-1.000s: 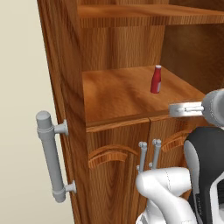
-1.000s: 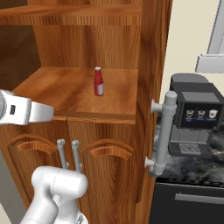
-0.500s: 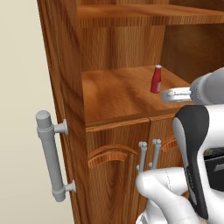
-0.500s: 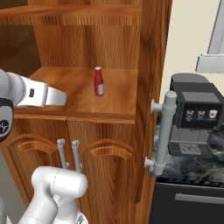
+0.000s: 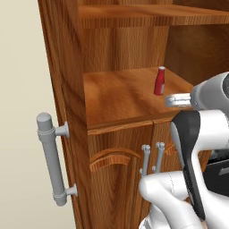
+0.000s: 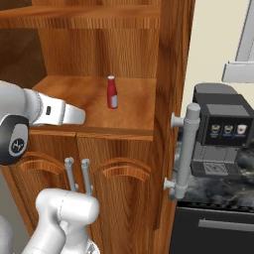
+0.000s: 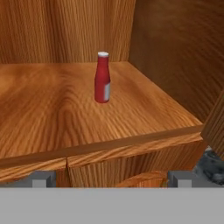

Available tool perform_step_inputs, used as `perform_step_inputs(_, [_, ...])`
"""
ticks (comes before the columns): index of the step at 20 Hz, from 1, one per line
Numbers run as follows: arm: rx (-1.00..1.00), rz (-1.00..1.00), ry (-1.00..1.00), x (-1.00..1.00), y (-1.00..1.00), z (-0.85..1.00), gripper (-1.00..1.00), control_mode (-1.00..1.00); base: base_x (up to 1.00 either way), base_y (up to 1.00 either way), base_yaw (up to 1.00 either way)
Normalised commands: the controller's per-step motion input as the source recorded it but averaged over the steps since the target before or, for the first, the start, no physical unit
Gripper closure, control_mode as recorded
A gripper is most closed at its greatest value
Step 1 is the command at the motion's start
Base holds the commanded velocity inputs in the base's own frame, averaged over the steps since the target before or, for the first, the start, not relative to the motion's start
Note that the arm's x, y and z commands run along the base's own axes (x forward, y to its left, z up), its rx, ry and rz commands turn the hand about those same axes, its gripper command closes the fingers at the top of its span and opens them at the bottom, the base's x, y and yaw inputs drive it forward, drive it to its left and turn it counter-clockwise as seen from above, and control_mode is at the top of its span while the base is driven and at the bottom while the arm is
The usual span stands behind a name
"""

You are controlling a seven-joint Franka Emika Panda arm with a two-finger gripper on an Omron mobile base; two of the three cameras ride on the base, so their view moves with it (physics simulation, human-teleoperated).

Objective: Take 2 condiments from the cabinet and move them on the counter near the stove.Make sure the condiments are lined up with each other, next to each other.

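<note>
The claw has swung up to the cabinet shelf edge in the last second – its fingers wide apart, holding nothing – and the red bottle stands upright straight ahead of it, well apart, so the grasp looks next.

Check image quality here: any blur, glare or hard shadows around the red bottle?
Hand view: bottle sharp, shelf with a soft pale sheen, no clear cast shadow. Left base view: crisp, evenly lit. Right base view: sharp; cabinet recess darker at upper left.

Shelf bare around red bottle; cabinet wall close right.
</note>
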Motion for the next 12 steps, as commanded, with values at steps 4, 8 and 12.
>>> perform_step_inputs(4, [0.00,-0.05,0.00,0.20,-0.23,-0.06,-1.00,-1.00,0.00,0.00,0.00])
perform_step_inputs(8, [0.04,0.00,0.01,0.35,-0.06,0.00,-1.00,-1.00,0.00,0.00,0.00])
perform_step_inputs(12, [0.05,0.00,0.02,0.41,0.00,0.00,-1.00,-1.00,0.00,0.00,0.00])
